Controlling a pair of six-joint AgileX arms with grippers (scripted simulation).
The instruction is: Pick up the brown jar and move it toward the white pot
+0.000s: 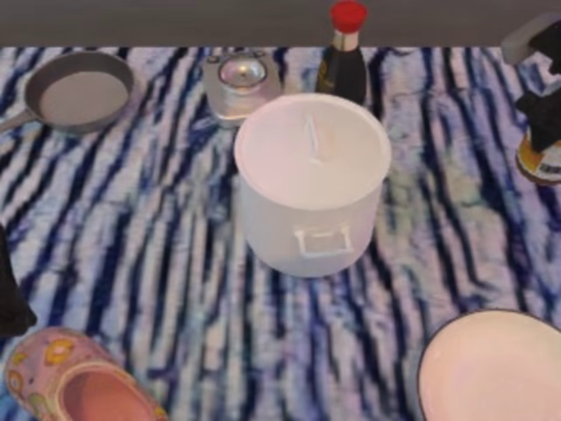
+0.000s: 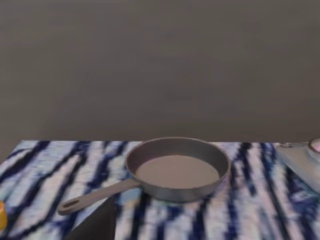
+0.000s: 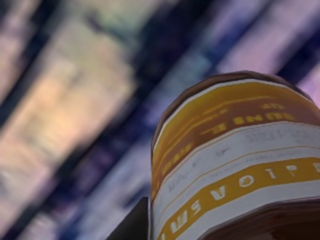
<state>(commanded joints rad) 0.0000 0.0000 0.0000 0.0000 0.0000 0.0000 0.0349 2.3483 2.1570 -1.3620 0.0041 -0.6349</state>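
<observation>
At the bench's right edge: the right end effector [image 1: 545, 123] is hanging over the brown jar [image 1: 539, 160], covering its top; whether its fingers are clamped on the jar I cannot tell.
Brown jar, right wrist view: its yellow and cream label [image 3: 235, 165] is filling the view at a tilt, with blurred striped cloth behind.
White pot [image 1: 312, 180]: sitting lidded at the bench's centre, side handle facing the near edge, well apart from the jar.
Left end effector [image 1: 10, 289]: idling at the left edge above the pink shoe [image 1: 74, 381]; finger state not visible.
Far edge: grey frying pan [image 1: 77, 90], a small silver kitchen scale [image 1: 241, 83] and a red-capped dark bottle [image 1: 344, 57] are standing behind the pot.
Near right corner: white round plate [image 1: 491, 368] is lying flat.
</observation>
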